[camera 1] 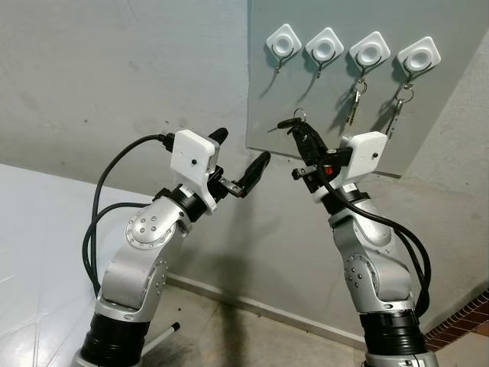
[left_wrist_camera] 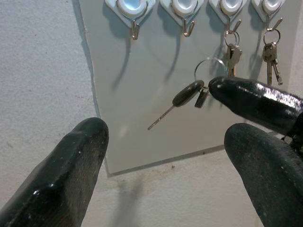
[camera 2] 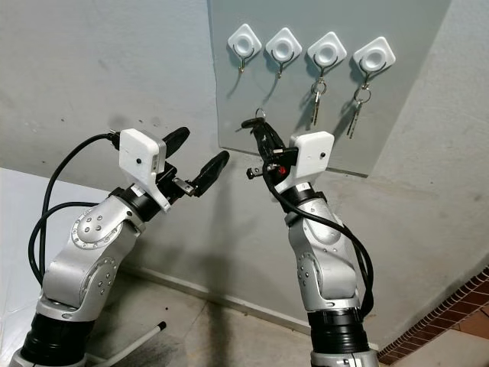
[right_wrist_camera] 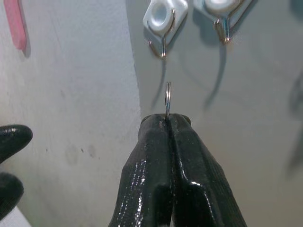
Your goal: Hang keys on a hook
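Four white hooks point(camera 1: 284, 42) in a row on grey wall panel point(camera 1: 336, 145); two nearest its left edge bare, other two each carrying hanging keys point(camera 1: 354, 99). Right gripper point(camera 1: 300, 131) below the bare hooks, fingers pressed together on keys point(left_wrist_camera: 189, 94), ring upward. Left gripper point(camera 1: 241, 157) beside the panel's left edge, fingers spread, holding nothing.

Glossy black rubbery fingers point(right_wrist_camera: 175, 179); metal key ring point(right_wrist_camera: 167, 99); matt board point(camera 1: 336, 84).

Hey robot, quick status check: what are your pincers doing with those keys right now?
Right pincer shut on the key ring, raised below the two empty hooks. Left pincer open, idle beside it. Two hooks already hold keys. Nothing in the way.
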Motion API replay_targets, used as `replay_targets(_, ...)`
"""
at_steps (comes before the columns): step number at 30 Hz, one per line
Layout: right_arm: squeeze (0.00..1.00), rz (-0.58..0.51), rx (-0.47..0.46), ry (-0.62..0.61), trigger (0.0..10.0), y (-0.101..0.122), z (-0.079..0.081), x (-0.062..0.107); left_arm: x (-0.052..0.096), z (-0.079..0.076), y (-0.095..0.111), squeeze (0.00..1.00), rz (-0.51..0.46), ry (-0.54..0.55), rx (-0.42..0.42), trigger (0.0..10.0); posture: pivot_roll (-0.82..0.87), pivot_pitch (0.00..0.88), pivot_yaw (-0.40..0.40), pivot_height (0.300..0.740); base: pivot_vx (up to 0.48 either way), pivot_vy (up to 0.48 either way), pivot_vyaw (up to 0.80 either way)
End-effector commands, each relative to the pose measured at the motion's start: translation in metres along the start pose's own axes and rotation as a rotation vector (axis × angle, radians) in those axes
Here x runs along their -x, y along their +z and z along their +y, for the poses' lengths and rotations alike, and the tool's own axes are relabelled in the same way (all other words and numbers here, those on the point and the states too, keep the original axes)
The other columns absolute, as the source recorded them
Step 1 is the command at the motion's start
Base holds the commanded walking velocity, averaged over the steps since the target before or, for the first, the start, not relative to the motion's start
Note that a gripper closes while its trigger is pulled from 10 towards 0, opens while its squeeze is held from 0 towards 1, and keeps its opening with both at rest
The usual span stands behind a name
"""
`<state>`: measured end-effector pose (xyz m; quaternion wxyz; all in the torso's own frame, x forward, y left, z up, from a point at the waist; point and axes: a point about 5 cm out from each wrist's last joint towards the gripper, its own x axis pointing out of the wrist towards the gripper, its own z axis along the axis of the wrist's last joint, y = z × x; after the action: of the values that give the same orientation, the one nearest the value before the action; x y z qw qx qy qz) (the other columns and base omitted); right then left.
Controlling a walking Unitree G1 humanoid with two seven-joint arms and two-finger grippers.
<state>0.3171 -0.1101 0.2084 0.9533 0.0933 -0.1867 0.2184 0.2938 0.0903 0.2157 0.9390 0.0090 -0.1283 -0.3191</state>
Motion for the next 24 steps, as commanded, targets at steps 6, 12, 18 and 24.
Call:
replay_targets(6,0.0,-0.046,-0.015,-0.009,10.0,0.011,-0.002,-0.013,-0.006,0.0,0.004,0.0,-0.006,-0.024,-0.01,10.0,-0.01,0.0,0.081,0.74,0.0,0.0,0.0)
replay_targets(12,0.0,-0.065,-0.037,-0.018,10.0,0.017,-0.009,-0.02,-0.009,0.0,0.006,0.0,-0.015,-0.037,-0.007,10.0,0.0,0.0,0.073,0.74,0.0,0.0,0.0)
replay_targets(18,0.0,-0.074,-0.058,-0.012,10.0,0.021,-0.013,-0.029,-0.009,0.001,0.009,0.0,-0.021,-0.042,-0.01,10.0,0.0,0.002,0.067,0.74,0.0,0.0,0.0)
replay_targets(24,0.0,-0.072,-0.09,0.003,10.0,0.022,-0.015,-0.036,-0.01,0.001,0.01,0.0,-0.026,-0.038,-0.011,10.0,0.01,0.006,0.061,0.74,0.0,0.0,0.0)
